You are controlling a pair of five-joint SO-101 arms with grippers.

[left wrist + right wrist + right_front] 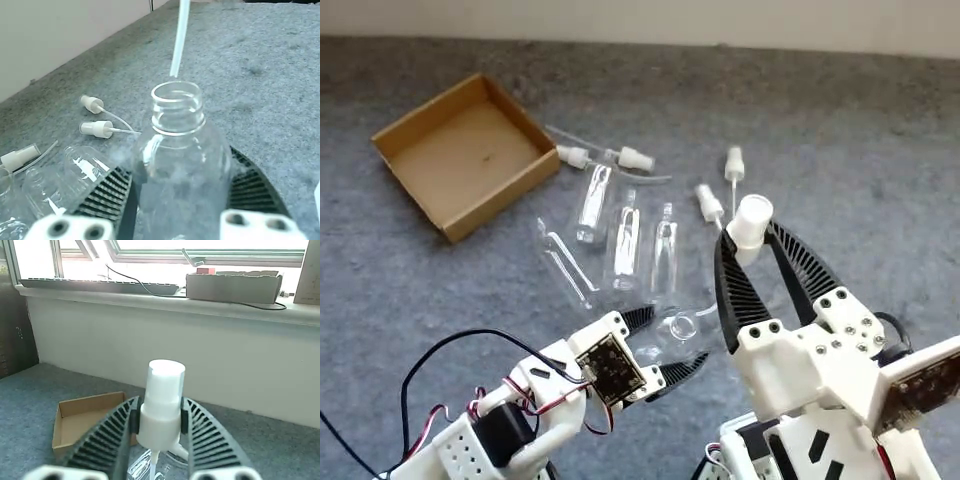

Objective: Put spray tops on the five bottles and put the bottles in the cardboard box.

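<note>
My left gripper (665, 342) is shut on a clear uncapped bottle (177, 165), held upright with its mouth (682, 325) open. My right gripper (750, 235) is shut on a white spray top (750, 222) and holds it above that bottle. In the left wrist view the spray top's tube (179, 40) hangs down, and its tip is just over the bottle's rim. The right wrist view has the spray top (162, 405) pinched between the fingers. The cardboard box (465, 155) sits open and empty at the far left.
Several clear bottles (625, 240) lie side by side on the grey carpet between the box and the arms. Loose spray tops lie beyond them (635, 158), (575, 155), (733, 165), (708, 205). A pale wall runs behind the carpet.
</note>
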